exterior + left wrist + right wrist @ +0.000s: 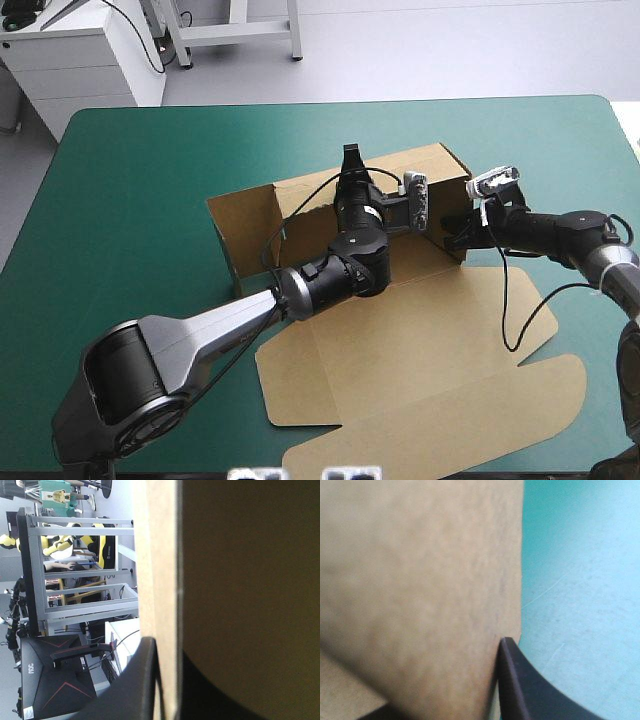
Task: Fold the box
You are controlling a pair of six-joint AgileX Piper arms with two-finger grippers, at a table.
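Overhead only: brown box (300, 200) at the middle of the teal-green surface (130, 180), walls raised, lid flat toward the near edge. Left end effector (351, 158) on far wall, right end effector (455, 240) on right wall. Closer, at each wrist: black fingers (140, 680), the left pinching board, the right still closing around it.

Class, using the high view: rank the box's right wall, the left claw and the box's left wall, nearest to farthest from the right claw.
1. Box's right wall: between the right claw's closing fingers.
2. Left claw: on the far wall.
3. Box's left wall: opposite side.
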